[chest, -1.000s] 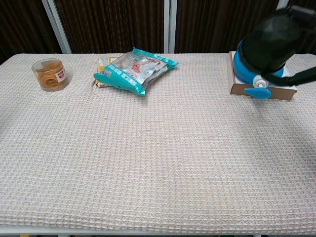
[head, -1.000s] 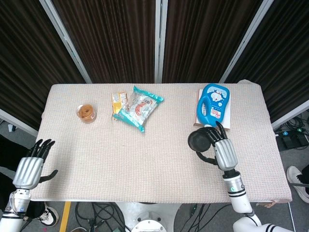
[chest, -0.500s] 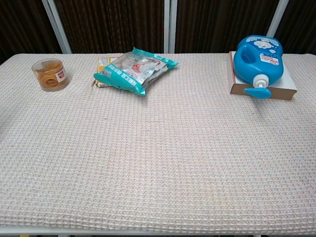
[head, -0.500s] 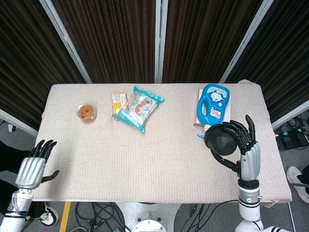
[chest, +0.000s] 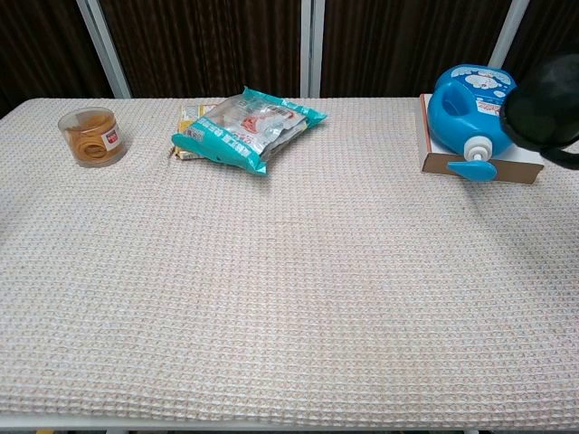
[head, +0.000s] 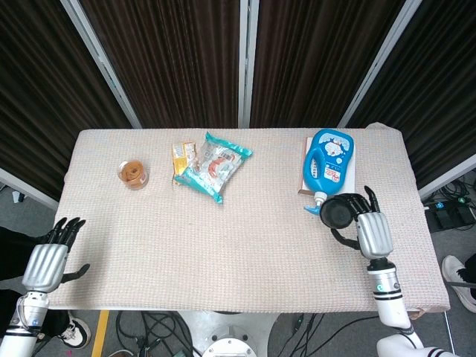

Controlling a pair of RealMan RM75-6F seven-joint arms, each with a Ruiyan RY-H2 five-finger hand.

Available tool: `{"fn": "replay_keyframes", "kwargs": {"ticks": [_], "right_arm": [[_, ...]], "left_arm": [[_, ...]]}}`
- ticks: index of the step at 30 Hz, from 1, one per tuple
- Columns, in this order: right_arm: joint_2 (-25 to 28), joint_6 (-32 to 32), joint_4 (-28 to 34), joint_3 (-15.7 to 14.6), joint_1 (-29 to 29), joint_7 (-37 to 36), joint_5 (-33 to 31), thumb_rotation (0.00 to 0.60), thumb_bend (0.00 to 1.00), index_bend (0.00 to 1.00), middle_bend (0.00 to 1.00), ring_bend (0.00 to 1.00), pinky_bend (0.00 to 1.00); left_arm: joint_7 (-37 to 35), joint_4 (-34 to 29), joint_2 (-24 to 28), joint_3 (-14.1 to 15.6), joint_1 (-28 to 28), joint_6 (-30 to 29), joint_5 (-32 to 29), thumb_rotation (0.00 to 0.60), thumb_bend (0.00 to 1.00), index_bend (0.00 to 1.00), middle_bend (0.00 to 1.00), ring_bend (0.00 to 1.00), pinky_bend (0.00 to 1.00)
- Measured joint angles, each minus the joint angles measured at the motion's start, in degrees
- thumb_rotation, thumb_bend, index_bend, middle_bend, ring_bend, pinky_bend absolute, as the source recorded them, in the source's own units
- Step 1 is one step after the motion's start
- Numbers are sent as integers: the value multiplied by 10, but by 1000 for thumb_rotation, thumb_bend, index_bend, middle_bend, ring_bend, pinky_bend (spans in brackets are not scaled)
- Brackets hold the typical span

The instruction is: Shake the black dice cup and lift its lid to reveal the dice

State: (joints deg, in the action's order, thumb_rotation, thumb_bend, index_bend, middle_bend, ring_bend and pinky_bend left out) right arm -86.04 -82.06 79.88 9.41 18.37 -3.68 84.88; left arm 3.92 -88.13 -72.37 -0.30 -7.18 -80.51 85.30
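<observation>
My right hand (head: 370, 230) grips the black dice cup (head: 338, 212) in the air over the table's right side, just in front of the blue bottle. In the chest view the cup (chest: 546, 112) shows as a dark round shape at the right edge, off the cloth. Its lid sits on it and the dice are hidden. My left hand (head: 49, 258) hangs open beyond the table's left front corner, holding nothing.
A blue detergent bottle (head: 328, 161) lies on a flat box at the back right. A teal snack bag (head: 214, 165) and a small yellow packet (head: 183, 156) lie at the back middle. A clear tub of rubber bands (head: 133, 174) stands at the back left.
My right hand has swung the cup right and up, then back down and towards the bottle. The left hand has barely moved.
</observation>
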Motion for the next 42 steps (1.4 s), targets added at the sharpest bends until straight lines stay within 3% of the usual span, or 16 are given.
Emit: {"fn": "replay_keyframes", "kwargs": {"ticks": [7,13,17,20,26,29,32,39,42], "right_arm": [[-2,47,54,1,29,54,-1,600,287,584,559,192,0],[-89,120,108,8,93,92,-5,600,283,585,559,206,0],[-119,122,127,22,113,115,-18,600,281,585,559,205,0],[-80,98,136,24,86,104,-32,600,287,582,559,201,0],[69,57,163,12,2,47,-54,600,293,581,559,201,0],[96,66,169,7,2,49,-48,600,292,581,558,201,0],[66,98,171,9,28,68,-51,600,287,580,550,201,0],[-93,133,166,26,72,120,-81,600,286,576,548,194,0],[-90,118,170,33,56,108,-94,600,290,575,548,193,0]], "left_arm": [[-1,-3,4,-5,-3,-1,1,600,175,92,74,0,192],[-1,-4,7,-6,-5,6,-7,600,175,92,73,0,192],[-9,-2,9,-8,-7,7,-7,600,174,92,73,0,192],[-17,5,7,-6,-7,10,-7,600,174,92,73,0,192],[-19,10,-2,-2,-9,19,-6,600,175,91,74,0,192],[-12,9,-2,-1,-9,16,-3,600,175,92,73,0,192],[-8,3,3,-2,-7,14,-10,600,174,92,74,0,192],[-14,5,6,0,-6,19,-12,600,175,92,73,0,192],[-18,9,3,2,-11,27,-8,600,175,92,73,0,192]]}}
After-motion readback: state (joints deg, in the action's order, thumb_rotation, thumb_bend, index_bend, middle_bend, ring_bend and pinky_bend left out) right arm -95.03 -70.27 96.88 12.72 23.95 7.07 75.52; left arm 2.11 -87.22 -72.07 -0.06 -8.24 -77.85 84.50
